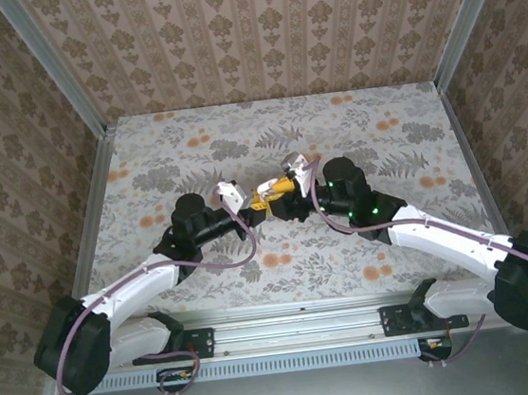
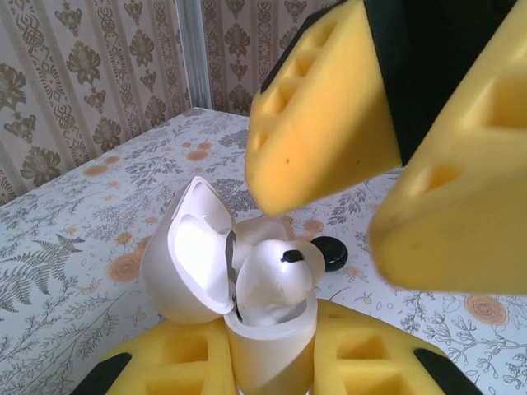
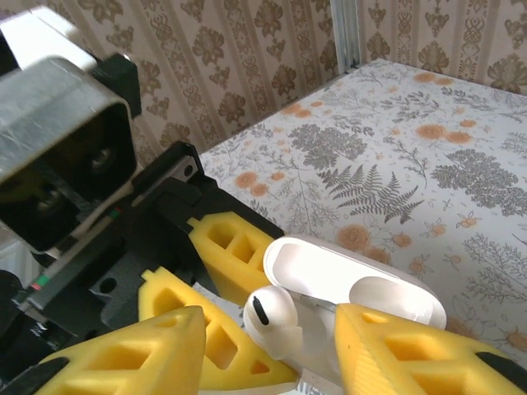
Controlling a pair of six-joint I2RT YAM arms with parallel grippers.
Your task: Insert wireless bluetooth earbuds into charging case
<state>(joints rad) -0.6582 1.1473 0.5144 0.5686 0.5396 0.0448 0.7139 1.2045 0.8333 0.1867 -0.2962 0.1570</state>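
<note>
The charging case point(image 2: 268, 341) is white and stands upright, its lid point(image 2: 185, 255) swung open to the left. My left gripper point(image 2: 272, 366) is shut on the case body, one yellow foam finger on each side. A white earbud point(image 3: 272, 317) with a black slit sits in the case mouth, its head sticking out above the rim. My right gripper point(image 3: 270, 329) is open with its fingers on either side of the earbud, a gap showing on both sides. In the top view both grippers meet at mid-table, left gripper point(image 1: 258, 208) and right gripper point(image 1: 276, 189).
The earbud's small black round ear tip is up at the case mouth. The left arm's black wrist and camera block point(image 3: 66, 156) stand close to my right fingers. Patterned walls enclose the table on three sides.
</note>
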